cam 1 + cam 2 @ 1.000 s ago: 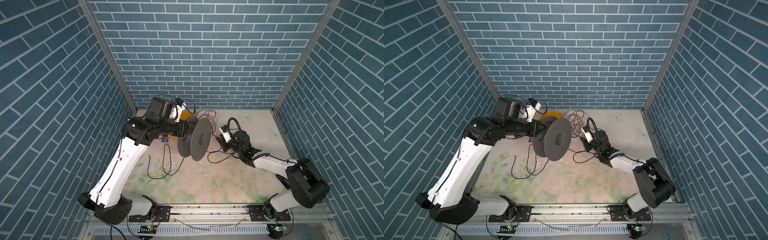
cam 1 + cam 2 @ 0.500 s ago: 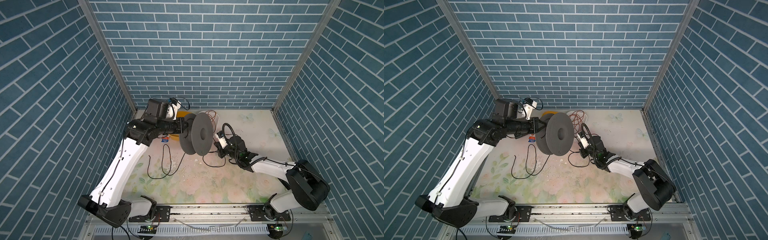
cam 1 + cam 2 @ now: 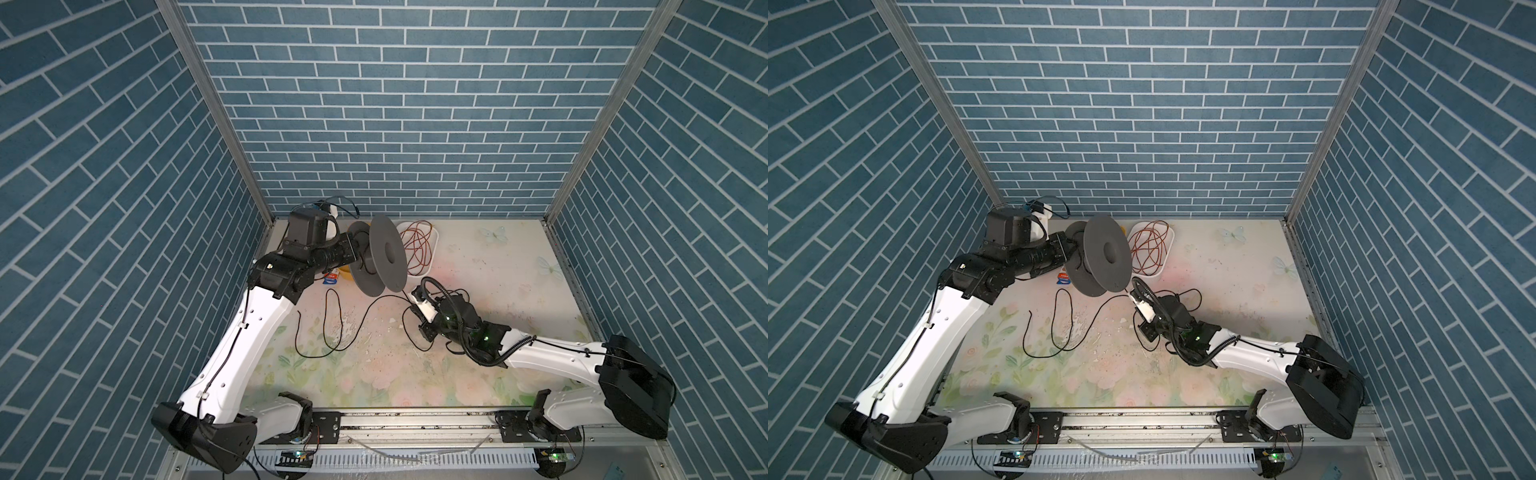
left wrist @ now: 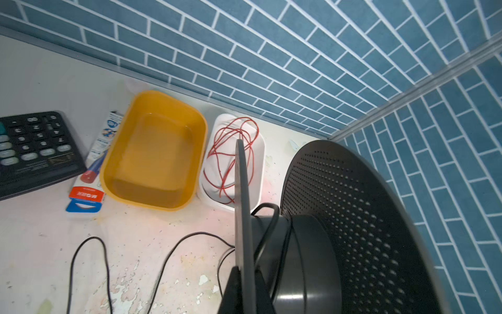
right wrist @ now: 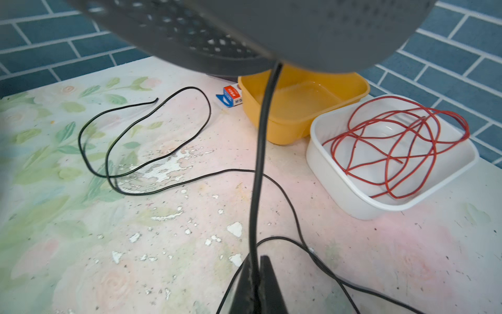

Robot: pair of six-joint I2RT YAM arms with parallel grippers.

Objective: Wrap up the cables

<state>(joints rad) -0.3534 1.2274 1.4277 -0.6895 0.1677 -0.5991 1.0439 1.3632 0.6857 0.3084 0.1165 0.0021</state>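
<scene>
Spool (image 3: 384,257) farther back, gripped in left end effector (image 4: 243,274); cable (image 5: 260,152) in right end effector (image 5: 256,267)

Surface finishes
Thin black cord (image 5: 259,163) smooth; round dark-grey plastic spool (image 4: 353,217) matt; rectangular yellow plastic tub (image 4: 152,152) glossy; floral table covering (image 5: 163,244) flaking.

thin black cord (image 5: 259,163), partly taut, partly looped
</scene>
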